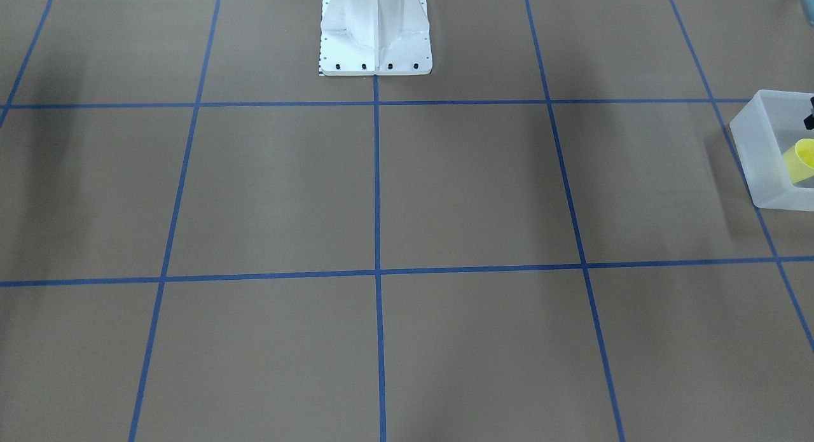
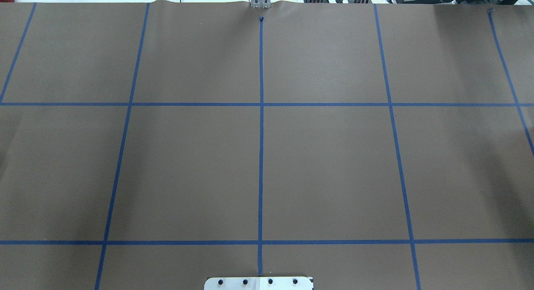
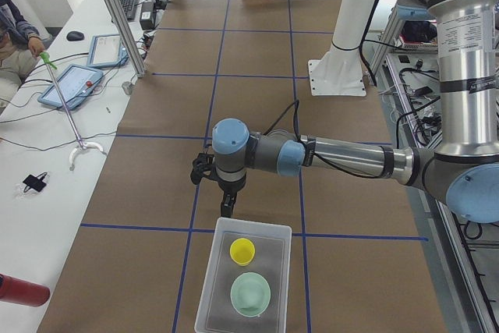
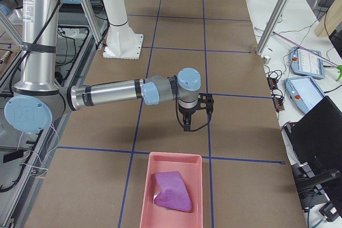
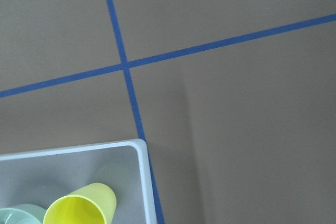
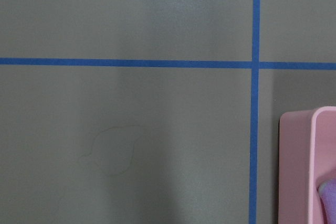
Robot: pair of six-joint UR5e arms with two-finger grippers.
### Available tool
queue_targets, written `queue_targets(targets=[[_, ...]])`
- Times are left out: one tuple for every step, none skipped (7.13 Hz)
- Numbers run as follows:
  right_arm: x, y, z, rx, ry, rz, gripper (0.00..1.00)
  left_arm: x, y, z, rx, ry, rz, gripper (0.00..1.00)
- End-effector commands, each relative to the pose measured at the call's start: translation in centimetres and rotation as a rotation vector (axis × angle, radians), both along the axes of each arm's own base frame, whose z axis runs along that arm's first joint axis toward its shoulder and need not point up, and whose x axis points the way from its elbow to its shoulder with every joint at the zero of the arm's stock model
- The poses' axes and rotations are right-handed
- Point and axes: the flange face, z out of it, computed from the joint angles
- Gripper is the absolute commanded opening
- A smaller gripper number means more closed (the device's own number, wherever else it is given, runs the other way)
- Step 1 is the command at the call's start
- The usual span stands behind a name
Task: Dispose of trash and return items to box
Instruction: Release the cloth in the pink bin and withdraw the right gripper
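The translucent box [image 3: 207, 290] sits at the table's near end in the exterior left view. It holds the yellow cup [image 3: 242, 250] and the mint-green bowl [image 3: 250, 292]. My left gripper [image 3: 227, 210] points down just beyond the box's far rim, holding nothing visible; it is open. The left wrist view shows the box corner [image 5: 143, 166], the upright cup [image 5: 81, 208] and the bowl's edge [image 5: 16, 216]. My right gripper [image 4: 186, 126] hangs over bare table short of a pink tray [image 4: 149, 185]; I cannot tell its state.
The pink tray holds a crumpled purple piece of trash [image 4: 171, 191]; its corner shows in the right wrist view [image 6: 296, 171]. The white pedestal [image 1: 375, 35] stands between the robot's arms. Blue tape lines grid the brown table. An operator's desk with tablets runs along the far side.
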Motion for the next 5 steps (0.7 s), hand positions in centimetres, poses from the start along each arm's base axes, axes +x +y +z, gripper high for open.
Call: queue_targets(targets=[[0.0,0.6,0.7,-0.005,0.004,-0.012,1.0,-0.9,0.2,1.3,-0.037,0.064,-0.025,0.98],[0.0,0.6,0.7,-0.006,0.004,-0.013,1.0,-1.0,0.4,1.3,-0.036,0.064,-0.026,0.98],[0.0,0.9,1.0,-0.013,0.005,-0.013,1.0,-0.9,0.4,1.3,-0.036,0.059,-0.025,0.98],[0.2,1.1,1.2,-0.015,0.004,-0.011,1.0,-1.1,0.1,1.3,-0.03,0.038,-0.028,0.98],[0.5,1.7,1.8,-0.021,0.006,-0.015,1.0,-1.0,0.1,1.2,-0.027,0.04,-0.028,0.98]])
